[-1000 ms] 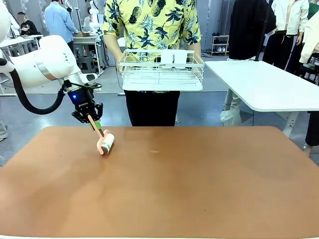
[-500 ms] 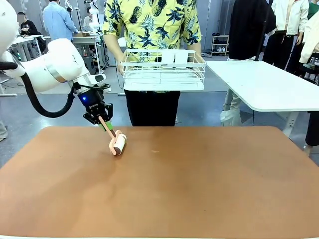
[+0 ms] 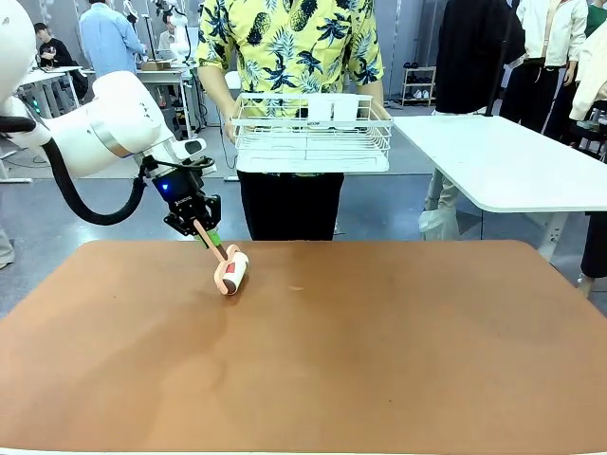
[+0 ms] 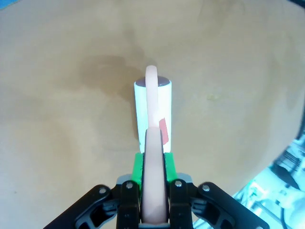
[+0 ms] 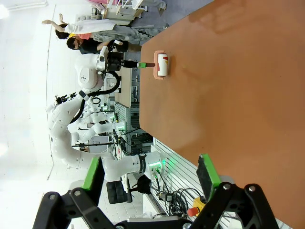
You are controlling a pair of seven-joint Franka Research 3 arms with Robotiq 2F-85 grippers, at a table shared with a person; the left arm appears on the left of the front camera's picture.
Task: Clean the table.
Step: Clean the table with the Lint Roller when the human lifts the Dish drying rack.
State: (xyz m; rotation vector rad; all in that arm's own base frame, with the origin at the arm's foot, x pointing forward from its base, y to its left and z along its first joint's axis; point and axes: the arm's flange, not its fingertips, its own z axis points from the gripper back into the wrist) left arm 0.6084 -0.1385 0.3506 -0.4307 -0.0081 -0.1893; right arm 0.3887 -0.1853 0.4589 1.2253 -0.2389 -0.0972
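Brown table (image 3: 398, 370), white table (image 3: 493, 161) beyond

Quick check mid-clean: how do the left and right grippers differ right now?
The left gripper has its jaws shut on the handle of the lint roller; the right gripper has its jaws wide open with nothing between them. The left gripper is low over the table, with the roller head on its top; the right gripper hangs far from the roller, near a table edge. Both are black with green pads.
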